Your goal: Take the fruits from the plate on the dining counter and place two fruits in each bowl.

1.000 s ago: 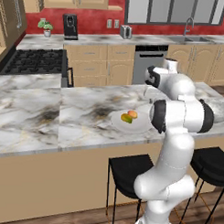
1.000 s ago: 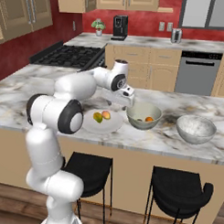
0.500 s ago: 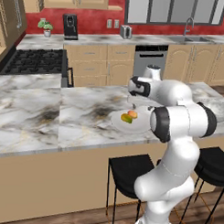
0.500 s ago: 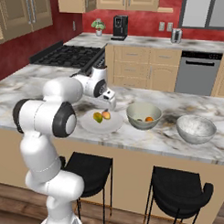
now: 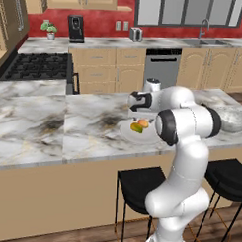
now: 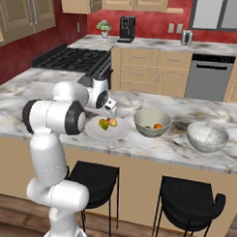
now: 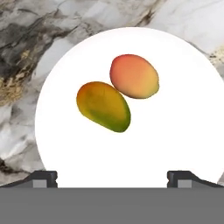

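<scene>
On the bench (image 6: 53,96) | plate (image 7: 183,109): yellow-green fruit (image 7: 103,106) and peach fruit (image 7: 134,76) touching, long axes slanting alike in hand view | grey-green bowl (image 6: 144,125): orange fruit (image 6: 158,125) | end effector (image 7: 112,177): fingers wide apart above plate, empty

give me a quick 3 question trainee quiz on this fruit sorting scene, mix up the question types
1. True or false: the end effector is shut on a fruit.
2. How many fruits lie on the white plate? A) none B) two C) four
3. Fill in: the speckled grey-white bowl holds ____ fruit as far as the right base view shows.

Key:
1. False. The fingers stand wide apart above the plate, holding nothing.
2. B. The yellow-green fruit and the peach orange-red fruit, touching each other.
3. No. The grey-green bowl already holds the orange fruit, with something dark beside it.
</scene>
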Available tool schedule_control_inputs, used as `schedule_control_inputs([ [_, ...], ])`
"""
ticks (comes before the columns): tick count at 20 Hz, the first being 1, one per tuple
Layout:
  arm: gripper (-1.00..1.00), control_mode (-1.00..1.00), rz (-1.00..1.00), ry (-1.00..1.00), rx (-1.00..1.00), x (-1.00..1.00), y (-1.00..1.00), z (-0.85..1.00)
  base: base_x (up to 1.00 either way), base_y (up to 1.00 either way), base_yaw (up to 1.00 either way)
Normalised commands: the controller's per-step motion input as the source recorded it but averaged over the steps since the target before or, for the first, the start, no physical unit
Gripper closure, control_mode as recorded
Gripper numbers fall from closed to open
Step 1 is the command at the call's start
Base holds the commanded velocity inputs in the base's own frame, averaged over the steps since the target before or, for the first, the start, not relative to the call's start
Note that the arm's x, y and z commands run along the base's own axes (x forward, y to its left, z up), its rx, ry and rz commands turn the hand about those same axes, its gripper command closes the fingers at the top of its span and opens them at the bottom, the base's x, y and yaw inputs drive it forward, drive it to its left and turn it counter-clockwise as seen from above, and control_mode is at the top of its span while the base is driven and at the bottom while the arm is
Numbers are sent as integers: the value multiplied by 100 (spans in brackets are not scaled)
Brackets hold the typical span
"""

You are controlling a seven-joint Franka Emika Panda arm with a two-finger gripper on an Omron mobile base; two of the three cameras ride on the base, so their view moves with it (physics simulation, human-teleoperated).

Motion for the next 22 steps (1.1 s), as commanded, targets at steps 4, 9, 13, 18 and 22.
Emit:
schedule_control_inputs([
  [4, -100, -100, 7, 0, 0, 42, 2, -35, 0, 0, 0],
  [9, -100, -100, 10, 0, 2, 30, 0, -39, 0, 0, 0],
  [13, -100, -100, 11, 0, 2, 25, 0, -24, 0, 0, 0],
  [18, -100, -100, 15, 0, 1, 5, -13, -1, 0, 0, 0],
  [22, -100, -100, 20, 0, 0, 0, -12, -8, 0, 0, 0],
])
